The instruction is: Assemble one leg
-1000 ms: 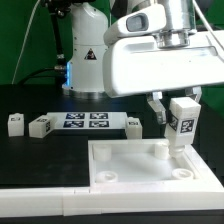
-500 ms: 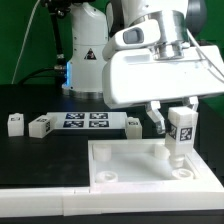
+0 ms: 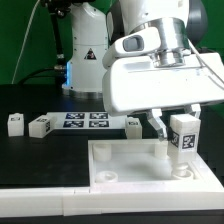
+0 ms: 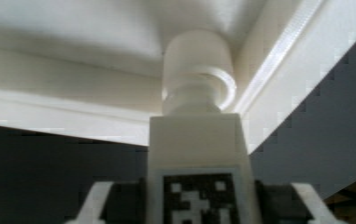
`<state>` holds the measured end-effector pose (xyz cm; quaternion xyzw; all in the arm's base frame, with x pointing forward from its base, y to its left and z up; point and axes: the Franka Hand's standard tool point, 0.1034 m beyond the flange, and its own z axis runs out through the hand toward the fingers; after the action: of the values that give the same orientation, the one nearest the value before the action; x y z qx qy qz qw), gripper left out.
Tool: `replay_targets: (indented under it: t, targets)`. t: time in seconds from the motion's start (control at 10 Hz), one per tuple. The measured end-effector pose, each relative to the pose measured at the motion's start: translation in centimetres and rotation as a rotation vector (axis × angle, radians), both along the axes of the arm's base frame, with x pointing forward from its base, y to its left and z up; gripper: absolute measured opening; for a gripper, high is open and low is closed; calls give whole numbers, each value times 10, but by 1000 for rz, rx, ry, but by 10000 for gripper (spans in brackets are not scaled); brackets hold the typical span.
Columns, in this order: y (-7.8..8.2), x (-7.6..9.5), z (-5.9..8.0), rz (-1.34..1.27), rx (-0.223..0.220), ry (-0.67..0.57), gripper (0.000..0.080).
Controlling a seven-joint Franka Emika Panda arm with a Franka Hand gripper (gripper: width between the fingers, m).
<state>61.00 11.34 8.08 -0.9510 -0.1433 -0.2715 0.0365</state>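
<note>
My gripper is shut on a white leg with a black-and-white tag on its side and holds it upright. The leg's narrow lower end is at the near right corner of the large white tray, seen from the exterior view. I cannot tell whether it touches the socket there. In the wrist view the leg runs from between the fingers toward the tray's inner corner, and the gripper clamps its tagged block.
Three more tagged white legs lie on the black table: two on the exterior view's left and one behind the tray. The marker board lies between them. The robot's base stands behind.
The gripper has come down with the leg, bringing its lower end closer to the tray's near right corner. The loose legs and tray have not moved.
</note>
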Motion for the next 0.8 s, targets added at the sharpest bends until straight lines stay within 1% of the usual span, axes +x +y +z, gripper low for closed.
replay_targets:
  t: [0.2,0.4,0.8]
  targets:
    - [2,-1,-2,4,-1,2,290]
    - [5,-5,-10,9,0,16,290]
    - [5,-4,-12,16,-3,0,290]
